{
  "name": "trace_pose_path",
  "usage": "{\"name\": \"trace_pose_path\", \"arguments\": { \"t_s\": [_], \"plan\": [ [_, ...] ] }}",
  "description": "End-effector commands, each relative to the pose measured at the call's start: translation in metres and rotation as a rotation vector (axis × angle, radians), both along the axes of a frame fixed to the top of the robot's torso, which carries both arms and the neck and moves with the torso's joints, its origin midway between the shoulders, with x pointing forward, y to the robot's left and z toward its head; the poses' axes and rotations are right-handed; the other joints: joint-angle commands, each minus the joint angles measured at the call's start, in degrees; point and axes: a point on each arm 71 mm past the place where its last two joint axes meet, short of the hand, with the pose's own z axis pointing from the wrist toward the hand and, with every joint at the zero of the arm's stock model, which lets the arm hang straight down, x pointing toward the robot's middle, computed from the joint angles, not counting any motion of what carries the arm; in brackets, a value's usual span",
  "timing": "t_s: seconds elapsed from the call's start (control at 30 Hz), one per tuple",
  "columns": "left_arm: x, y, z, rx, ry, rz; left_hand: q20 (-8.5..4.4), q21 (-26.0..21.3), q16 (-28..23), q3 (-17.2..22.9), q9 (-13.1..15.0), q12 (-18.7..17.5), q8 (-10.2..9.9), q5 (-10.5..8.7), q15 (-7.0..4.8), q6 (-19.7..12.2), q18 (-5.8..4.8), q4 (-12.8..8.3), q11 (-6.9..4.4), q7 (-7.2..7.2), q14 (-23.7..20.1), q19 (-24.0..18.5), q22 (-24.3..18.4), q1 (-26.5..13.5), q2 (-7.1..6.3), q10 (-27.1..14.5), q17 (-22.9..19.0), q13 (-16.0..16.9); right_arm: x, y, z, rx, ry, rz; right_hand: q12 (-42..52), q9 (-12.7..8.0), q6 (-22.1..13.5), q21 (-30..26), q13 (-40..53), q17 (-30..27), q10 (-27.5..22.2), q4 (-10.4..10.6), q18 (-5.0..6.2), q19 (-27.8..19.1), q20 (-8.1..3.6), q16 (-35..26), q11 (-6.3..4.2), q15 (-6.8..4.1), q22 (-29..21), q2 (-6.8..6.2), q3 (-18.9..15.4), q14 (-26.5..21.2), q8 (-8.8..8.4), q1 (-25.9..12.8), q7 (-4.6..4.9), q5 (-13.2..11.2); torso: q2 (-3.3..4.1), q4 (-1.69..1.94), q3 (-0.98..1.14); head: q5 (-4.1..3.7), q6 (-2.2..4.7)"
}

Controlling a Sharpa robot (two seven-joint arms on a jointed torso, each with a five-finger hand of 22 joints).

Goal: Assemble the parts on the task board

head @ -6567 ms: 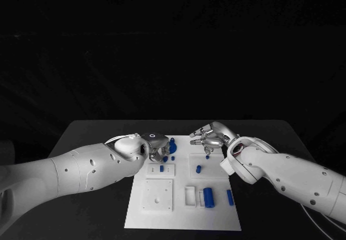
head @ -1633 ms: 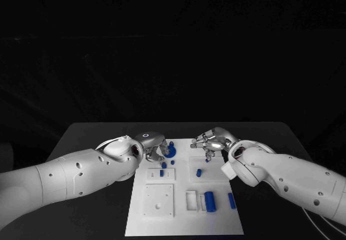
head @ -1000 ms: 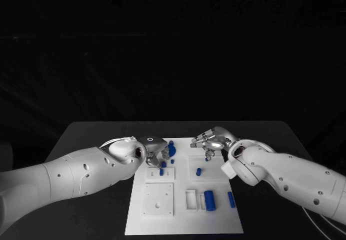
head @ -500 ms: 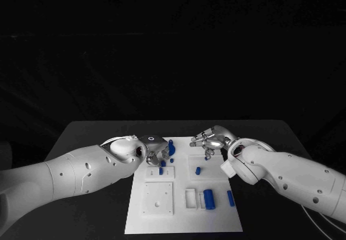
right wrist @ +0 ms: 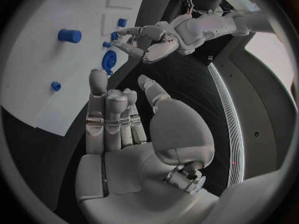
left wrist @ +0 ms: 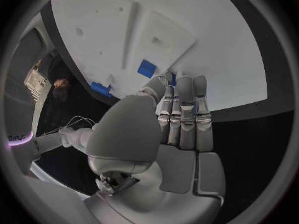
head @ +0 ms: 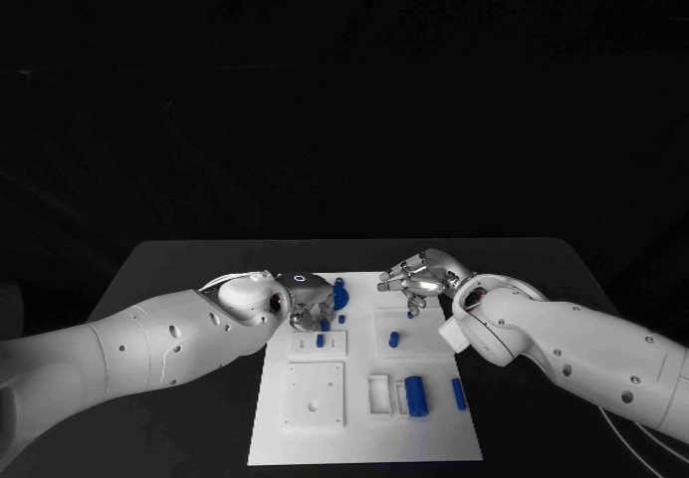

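Task board lies lengthwise on the black table, both hands working over its far end.

Left hand: fingers curled down at a small blue peg that stands just beyond a white block. In the left wrist view the fingers lie pressed together, with a scrap of blue showing between their tips. Whether that is a held part or the board part behind them, I cannot tell. A blue disc part sits just beyond this hand, partly hidden by it.

Right hand: hovers above the board's far right area, fingers bent, a short blue peg directly below the fingertips. In the right wrist view the fingers are loosely extended with nothing between them, so I read this hand as empty and moderately spread.

Other parts, nearer the robot than either hand: a second short peg upright, a large blue cylinder beside a white frame, and a slim blue bar near the board's right edge.

Judgement: the step in hand looks like seating or pressing the small peg under the left hand. The next move probably calls for a straight downward push, or a clean lift if it is being picked, with the right hand staying clear of the neighbouring peg.
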Motion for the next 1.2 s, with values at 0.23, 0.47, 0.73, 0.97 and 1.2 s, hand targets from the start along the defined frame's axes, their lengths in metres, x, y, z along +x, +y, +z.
{"name": "trace_pose_path", "arguments": {
  "t_s": [0.23,0.47,0.73,0.97,1.2],
  "plan": [
    [-0.0007,-0.0025,-0.0017,0.012,0.022,-0.013,0.07,1.2,0.3,0.3,-0.1,0.0,-0.3,-0.19,0.01,0.2,-0.52,-0.5,0.07,0.05,-0.6,-0.8,1.3,0.3,-0.7,0.5,0.0,0.0,-0.0006,0.0011,0.0006,-0.004,-0.008,0.018,-0.2,0.0,0.2,-0.3,0.0,0.0,0.3,0.1,0.27,2.1,-0.35,0.1,0.04,-0.22,-0.1,0.41,-0.3,0.2,0.0,-0.1,-0.03,0.4,0.02,0.01,0.03,-0.08,-0.02],
    [0.0018,-0.0016,-0.0005,0.003,0.001,-0.002,0.44,0.6,0.0,-1.4,-0.1,0.0,-0.3,-1.48,0.43,-2.6,-0.39,-1.1,0.94,-0.09,-0.3,-0.2,0.9,0.3,-2.73,-0.5,-0.2,0.0,-0.0007,0.0007,0.0007,-0.004,-0.009,0.017,-0.2,0.0,0.2,-0.3,0.0,0.0,0.3,0.1,0.27,2.1,-0.35,0.1,0.04,-0.22,-0.1,0.41,-0.3,0.2,0.0,-0.1,-0.03,0.4,0.01,0.0,0.04,-0.15,0.01],
    [0.0035,-0.0015,-0.0023,0.007,-0.01,0.012,0.84,-3.6,-0.7,-7.0,-0.2,0.5,-0.4,-2.24,0.81,-9.9,-0.29,1.2,1.48,-1.18,0.1,1.9,0.8,2.5,-3.46,-1.5,-0.5,0.0,-0.0008,0.0003,0.0009,-0.004,-0.011,0.016,-0.2,0.0,0.2,-0.3,0.0,0.0,0.3,0.1,0.27,2.1,-0.35,0.1,0.04,-0.22,-0.1,0.41,-0.3,0.2,0.0,-0.1,-0.03,0.4,0.05,-0.04,0.02,-0.29,0.04],
    [0.0033,-0.0022,-0.0035,0.013,-0.006,0.013,0.77,-4.8,-0.3,-7.7,0.0,1.4,-0.2,-2.67,0.76,-5.6,-0.48,1.9,1.27,-0.38,0.1,2.5,1.0,2.1,-3.05,-0.4,-0.2,0.1,-0.0009,0.0001,0.0011,-0.004,-0.011,0.016,-0.2,0.0,0.2,-0.3,0.0,0.0,0.3,0.1,0.27,2.1,-0.35,0.1,0.04,-0.22,-0.1,0.41,-0.3,0.2,0.0,-0.1,-0.03,0.4,0.04,0.05,0.04,-0.45,-0.05],
    [0.002,-0.0034,-0.0057,0.027,0.012,0.007,0.64,-6.1,1.1,-9.5,0.0,3.5,-0.1,-2.65,0.64,-2.4,-0.87,1.6,0.84,-0.1,-0.6,2.9,1.0,1.1,-2.04,0.1,0.5,0.1,-0.001,0.0002,0.0011,-0.003,-0.011,0.017,-0.2,0.0,0.2,-0.3,0.0,0.0,0.3,0.1,0.27,2.1,-0.35,0.1,0.04,-0.22,-0.1,0.41,-0.3,0.2,0.0,-0.1,-0.03,0.4,0.0,0.03,0.01,-0.46,-0.13]
  ]
}}
